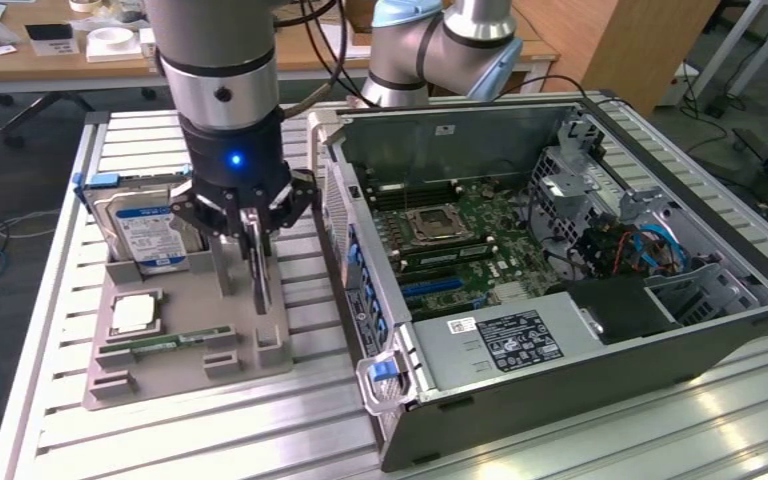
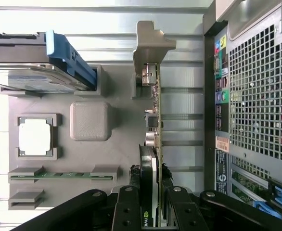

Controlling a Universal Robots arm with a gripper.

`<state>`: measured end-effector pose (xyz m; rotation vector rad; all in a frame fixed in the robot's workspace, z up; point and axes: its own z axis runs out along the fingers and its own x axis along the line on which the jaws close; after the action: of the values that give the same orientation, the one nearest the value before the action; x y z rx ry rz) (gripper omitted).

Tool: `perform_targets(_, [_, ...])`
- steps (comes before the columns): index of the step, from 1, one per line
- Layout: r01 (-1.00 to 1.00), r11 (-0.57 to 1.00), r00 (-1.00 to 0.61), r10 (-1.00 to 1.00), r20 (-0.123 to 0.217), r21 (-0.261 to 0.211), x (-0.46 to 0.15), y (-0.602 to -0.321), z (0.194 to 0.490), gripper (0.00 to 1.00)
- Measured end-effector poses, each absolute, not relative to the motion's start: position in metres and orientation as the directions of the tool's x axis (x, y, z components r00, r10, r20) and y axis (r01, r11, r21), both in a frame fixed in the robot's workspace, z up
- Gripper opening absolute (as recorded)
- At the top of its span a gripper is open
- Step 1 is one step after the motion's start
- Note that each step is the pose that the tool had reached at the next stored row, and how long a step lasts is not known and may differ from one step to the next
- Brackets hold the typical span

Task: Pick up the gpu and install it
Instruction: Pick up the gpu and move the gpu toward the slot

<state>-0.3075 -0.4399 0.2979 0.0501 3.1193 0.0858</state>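
The gpu is running off the wrist view's edge between the jaws; the hard drive is getting cropped too, its label blurring out.

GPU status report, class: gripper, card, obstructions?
Gripper shut on gpu. It hangs on edge above the gray tray. Hard drive beside, apart; computer case open.
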Motion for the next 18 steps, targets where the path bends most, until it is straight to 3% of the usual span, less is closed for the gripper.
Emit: perform_targets(18, [0.032, 0.998, -0.999, 0.033, -0.02, 0.055, -0.307, -0.44, 0.316, 0.27])
